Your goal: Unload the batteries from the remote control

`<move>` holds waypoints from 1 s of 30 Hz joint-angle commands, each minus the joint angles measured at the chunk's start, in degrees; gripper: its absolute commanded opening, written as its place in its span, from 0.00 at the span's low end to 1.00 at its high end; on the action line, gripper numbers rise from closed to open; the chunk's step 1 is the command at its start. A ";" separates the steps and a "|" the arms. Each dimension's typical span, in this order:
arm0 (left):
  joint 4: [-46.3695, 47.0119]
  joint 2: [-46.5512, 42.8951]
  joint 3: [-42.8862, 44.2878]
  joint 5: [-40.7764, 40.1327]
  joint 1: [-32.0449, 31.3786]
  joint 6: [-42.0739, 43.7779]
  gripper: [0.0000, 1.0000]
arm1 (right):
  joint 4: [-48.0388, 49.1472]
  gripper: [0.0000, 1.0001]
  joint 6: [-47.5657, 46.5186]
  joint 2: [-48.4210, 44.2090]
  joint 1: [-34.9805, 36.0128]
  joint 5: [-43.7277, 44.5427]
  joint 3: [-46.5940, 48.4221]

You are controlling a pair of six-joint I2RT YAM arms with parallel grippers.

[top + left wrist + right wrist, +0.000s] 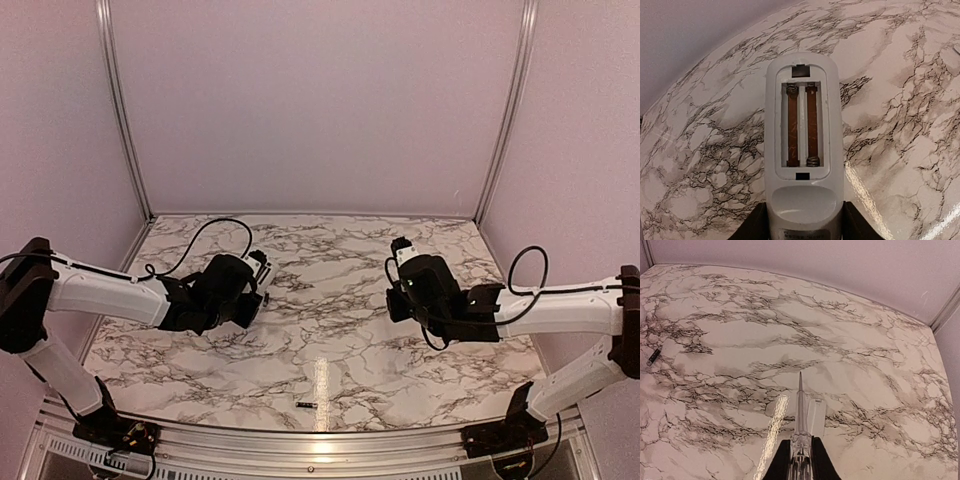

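The remote control (802, 200) is held up over the left side of the table (340, 300), its back open toward the wrist camera. The left fingers (756, 227) pinch it only at its near end. Both bays look empty to me, just copper-coloured strips and springs. One battery (306, 405) lies close to the table's near edge; the other I cannot find.

The right fingers (781, 462) are clenched on a thin pointed stick (800, 410), with the small white cover (816, 416) alongside it at the fingertips.

That loose battery worries me most, because a nudge from either arm could roll it off. With so short a hold, the remote could also tip or slip if it is turned quickly.
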 commanded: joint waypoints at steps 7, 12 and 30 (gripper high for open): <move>-9.29 -0.76 -3.00 -3.62 0.36 -18.33 0.00 | 6.87 0.00 0.30 5.06 -0.26 -5.57 -0.02; -9.94 0.67 -2.99 -2.98 0.98 -24.11 0.00 | 7.77 0.00 0.32 5.18 -0.30 -6.42 -0.42; -14.47 9.30 0.53 0.89 1.46 -34.60 0.09 | 11.29 0.00 -0.14 8.69 -0.26 -8.56 -1.03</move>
